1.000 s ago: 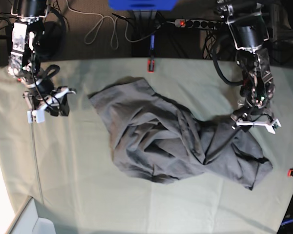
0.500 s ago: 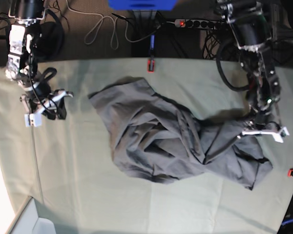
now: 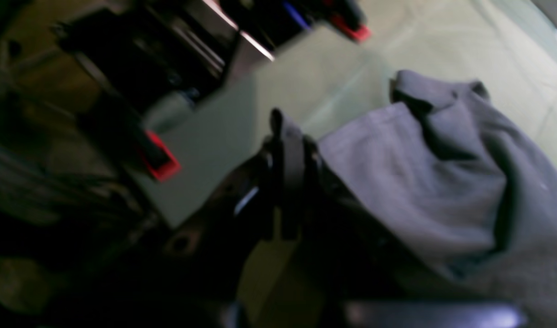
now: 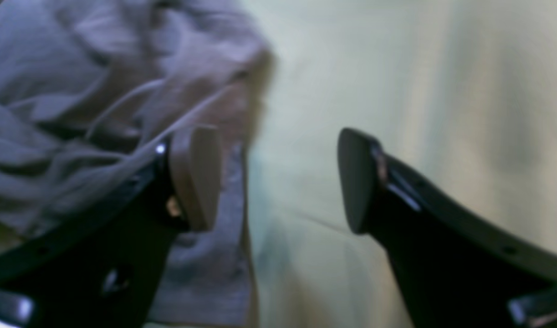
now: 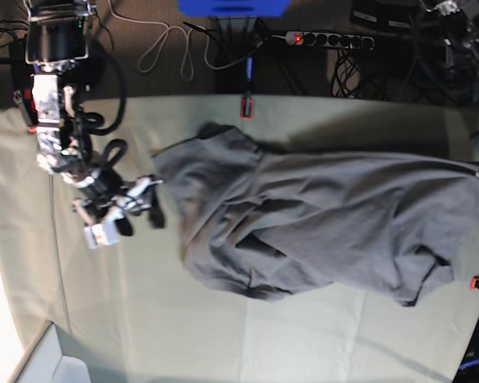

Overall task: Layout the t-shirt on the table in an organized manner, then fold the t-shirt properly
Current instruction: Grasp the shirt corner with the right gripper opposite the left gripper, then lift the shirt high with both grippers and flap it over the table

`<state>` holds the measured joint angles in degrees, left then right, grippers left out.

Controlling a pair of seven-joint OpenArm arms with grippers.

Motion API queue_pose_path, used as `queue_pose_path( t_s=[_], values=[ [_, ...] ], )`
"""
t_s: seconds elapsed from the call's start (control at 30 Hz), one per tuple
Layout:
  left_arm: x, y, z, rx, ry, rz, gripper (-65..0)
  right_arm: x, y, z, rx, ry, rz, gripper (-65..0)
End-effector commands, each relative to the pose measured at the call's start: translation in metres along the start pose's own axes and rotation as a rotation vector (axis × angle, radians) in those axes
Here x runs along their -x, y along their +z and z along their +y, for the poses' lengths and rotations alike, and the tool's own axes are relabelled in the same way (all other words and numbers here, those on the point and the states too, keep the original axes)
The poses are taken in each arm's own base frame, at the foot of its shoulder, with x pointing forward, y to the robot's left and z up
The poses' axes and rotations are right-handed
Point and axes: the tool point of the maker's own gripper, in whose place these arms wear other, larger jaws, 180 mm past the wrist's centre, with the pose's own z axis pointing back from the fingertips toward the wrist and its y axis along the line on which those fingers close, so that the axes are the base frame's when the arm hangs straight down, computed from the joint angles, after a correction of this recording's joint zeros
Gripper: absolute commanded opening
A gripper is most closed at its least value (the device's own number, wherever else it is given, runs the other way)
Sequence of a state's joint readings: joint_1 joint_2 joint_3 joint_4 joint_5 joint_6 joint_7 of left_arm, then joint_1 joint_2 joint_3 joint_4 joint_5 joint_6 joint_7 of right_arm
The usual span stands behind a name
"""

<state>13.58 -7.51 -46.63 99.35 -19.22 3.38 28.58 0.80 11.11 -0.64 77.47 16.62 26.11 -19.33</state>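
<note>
Two pincers: left pincer (image 3: 287, 150) clamped on a t-shirt (image 5: 303, 223) edge, nearly cut off at the base view's right border; right pincer (image 4: 278, 182) spread wide beside the opposite edge. Blurred wrist views; garment stretched across the desk (image 5: 223, 335).

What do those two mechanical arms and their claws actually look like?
The right arm is black and silver with looping black cables; its gripper has two curved black fingers, one tipped with a tan pad, and pale parts at the tips from above. The left gripper looks black and narrow, but blurred.
</note>
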Motion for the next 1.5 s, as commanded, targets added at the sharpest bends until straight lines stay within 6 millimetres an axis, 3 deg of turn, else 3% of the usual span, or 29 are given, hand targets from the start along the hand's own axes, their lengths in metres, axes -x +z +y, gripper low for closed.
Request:
queue_pose_path(
  t_s=[0.0, 0.17, 0.4, 0.47, 0.67, 0.8, 0.93, 1.07, 1.2, 1.37, 1.47],
  values=[
    [-0.018, -0.001, -0.001, 0.013, -0.008, -0.052, -65.0, -0.014, -0.004, 0.003, -0.015, 0.014, -0.039, -22.5],
    [-0.022, -0.008, 0.020, -0.016, 0.011, -0.064, -65.0, 0.022, -0.019, 0.016, -0.056, -0.006, 0.062, -22.4],
    [-0.007, -0.012, 0.025, -0.027, 0.025, -0.027, -65.0, 0.066, -0.008, 0.019, -0.053, -0.047, 0.150, -22.4],
    [-0.004, -0.012, 0.024, -0.027, 0.029, -0.023, -65.0, 0.085, -0.001, 0.025, -0.061, -0.061, 0.182, -22.5],
    [-0.003, -0.012, 0.023, -0.025, 0.032, -0.019, -65.0, 0.106, 0.002, 0.050, -0.090, -0.113, 0.210, -23.6],
    [-0.002, -0.011, 0.026, -0.031, 0.027, -0.019, -65.0, 0.113, 0.002, 0.069, -0.130, -0.108, 0.227, -33.3],
    [-0.002, -0.010, 0.026, -0.031, 0.023, -0.016, -65.0, 0.114, 0.002, 0.069, -0.131, -0.107, 0.231, -45.0],
    [0.000, -0.011, 0.025, -0.029, 0.023, -0.009, -65.0, 0.113, 0.005, 0.058, -0.113, -0.093, 0.232, -65.0],
    [-0.003, -0.012, 0.020, -0.018, 0.036, -0.017, -65.0, 0.078, 0.014, 0.047, -0.109, -0.011, 0.154, -65.0],
    [-0.028, -0.026, -0.037, 0.110, 0.021, -0.067, -65.0, -0.009, 0.030, 0.024, -0.047, 0.082, -0.058, -65.0],
    [-0.056, -0.030, -0.091, 0.227, -0.003, -0.128, -65.0, -0.074, 0.035, 0.005, 0.005, 0.131, -0.202, -65.0]
  ],
)
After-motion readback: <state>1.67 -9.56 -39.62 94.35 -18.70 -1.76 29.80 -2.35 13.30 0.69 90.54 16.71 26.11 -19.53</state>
